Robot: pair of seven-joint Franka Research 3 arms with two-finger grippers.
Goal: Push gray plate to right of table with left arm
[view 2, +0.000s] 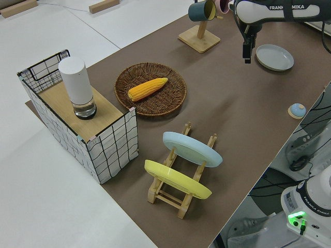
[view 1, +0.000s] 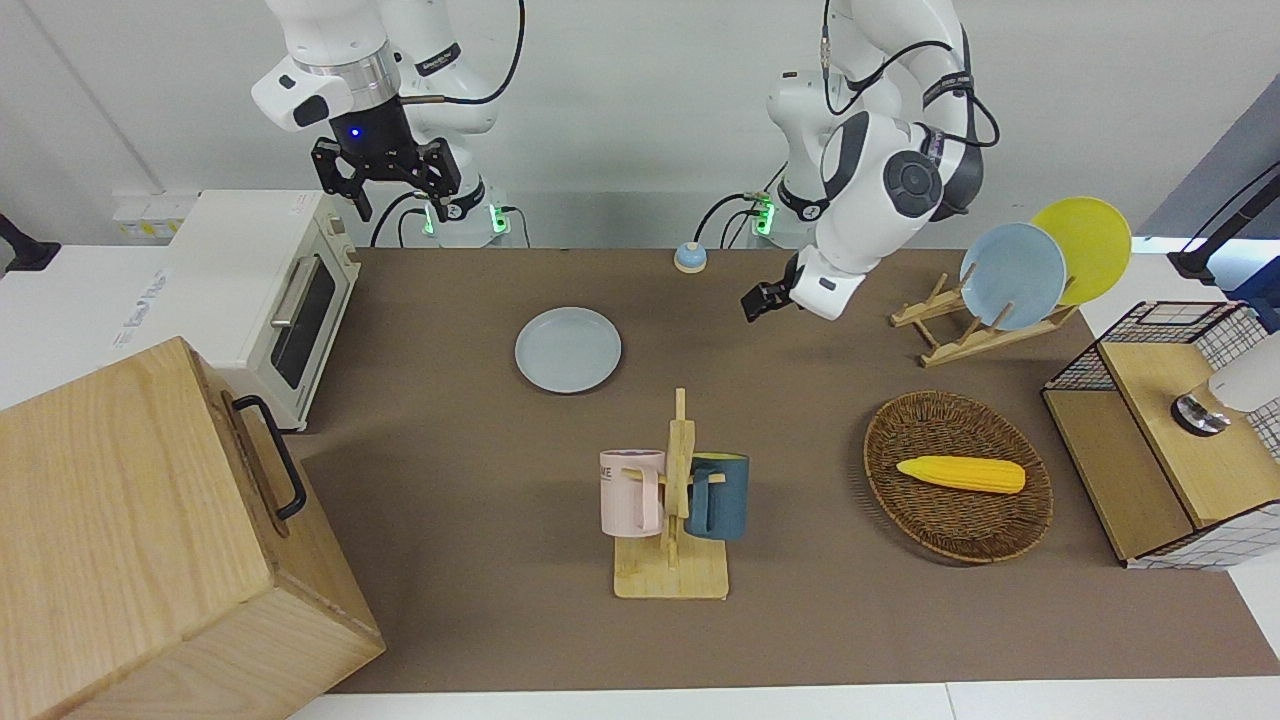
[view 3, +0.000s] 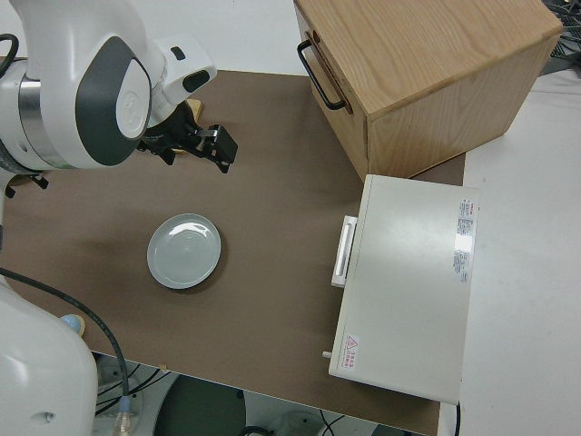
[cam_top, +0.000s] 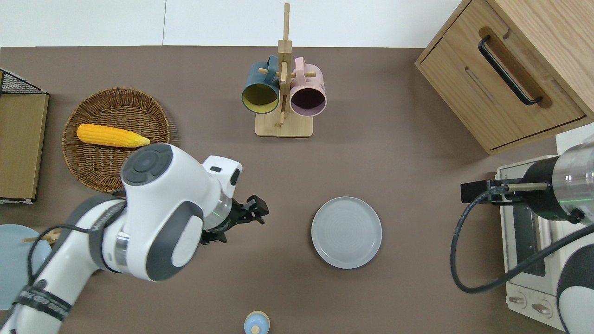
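The gray plate [view 1: 568,350] [cam_top: 346,232] [view 2: 274,57] [view 3: 184,251] lies flat on the brown table [view 1: 450,620], in the half nearer to the robots. My left gripper [view 1: 757,300] [cam_top: 257,211] [view 2: 247,51] [view 3: 218,145] hangs low over bare table, a plate's width from the plate's rim on the side toward the left arm's end. It does not touch the plate and holds nothing. The right arm is parked, its gripper [view 1: 385,185] open and empty.
A mug rack [view 1: 672,500] with two mugs stands farther from the robots than the plate. A toaster oven [view 1: 270,290] and a wooden box [view 1: 130,540] fill the right arm's end. A corn basket [view 1: 958,475], plate rack [view 1: 1010,290] and small bell [view 1: 690,257] are also here.
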